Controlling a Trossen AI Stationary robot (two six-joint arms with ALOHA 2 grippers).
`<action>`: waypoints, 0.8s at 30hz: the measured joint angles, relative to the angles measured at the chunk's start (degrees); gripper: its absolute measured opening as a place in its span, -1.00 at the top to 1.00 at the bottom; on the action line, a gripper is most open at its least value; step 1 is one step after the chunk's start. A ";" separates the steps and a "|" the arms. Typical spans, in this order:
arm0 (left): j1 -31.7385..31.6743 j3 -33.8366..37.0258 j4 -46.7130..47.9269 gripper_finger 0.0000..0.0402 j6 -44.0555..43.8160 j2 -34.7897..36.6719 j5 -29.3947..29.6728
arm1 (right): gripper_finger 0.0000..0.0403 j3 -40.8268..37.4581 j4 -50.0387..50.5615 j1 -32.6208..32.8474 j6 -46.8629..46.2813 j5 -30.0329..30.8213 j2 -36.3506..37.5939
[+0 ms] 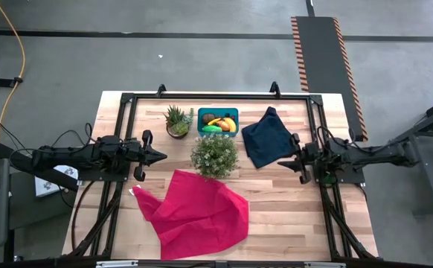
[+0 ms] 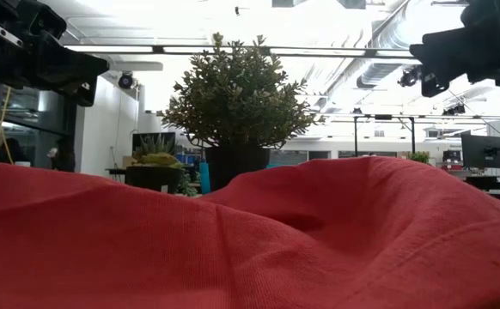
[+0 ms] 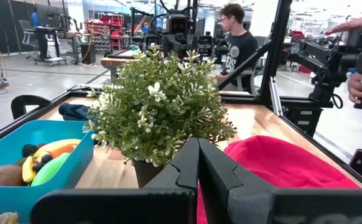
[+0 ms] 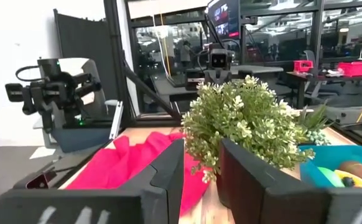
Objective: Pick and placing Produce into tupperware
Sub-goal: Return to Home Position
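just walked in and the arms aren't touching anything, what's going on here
Nothing is being handled right now. The produce lies in the teal tub, between the small spiky plant and the navy cloth. The left gripper, shut, hovers at the table's left side. The right gripper, open, hovers at its right, near the navy cloth. Neither holds anything.

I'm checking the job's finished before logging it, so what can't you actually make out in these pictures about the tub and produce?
High view: the produce in the teal tub is too small to make out in fine detail.
Low view: the red cloth hides the tub's contents.
Both wrist views: the picture edge cuts off the tub, and the bushy plant covers part.
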State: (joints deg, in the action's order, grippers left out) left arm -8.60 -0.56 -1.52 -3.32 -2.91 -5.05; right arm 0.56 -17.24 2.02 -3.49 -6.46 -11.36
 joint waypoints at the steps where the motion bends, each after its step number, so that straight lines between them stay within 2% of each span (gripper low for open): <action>1: 0.01 0.00 -0.02 1.00 -0.01 0.01 0.01 | 0.53 0.00 1.02 0.00 -0.02 -0.02 0.84; 10: 0.02 0.00 -0.02 1.00 0.00 0.00 0.01 | 0.53 -0.02 15.64 0.02 -0.69 0.16 11.30; 24: 0.00 0.00 0.01 1.00 0.01 -0.01 -0.01 | 0.53 -0.04 16.05 0.01 -2.49 3.04 10.97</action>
State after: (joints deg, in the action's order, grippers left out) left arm -8.60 -0.56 -1.52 -3.31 -2.92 -5.06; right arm 0.51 -1.19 2.03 -5.98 -3.42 -0.38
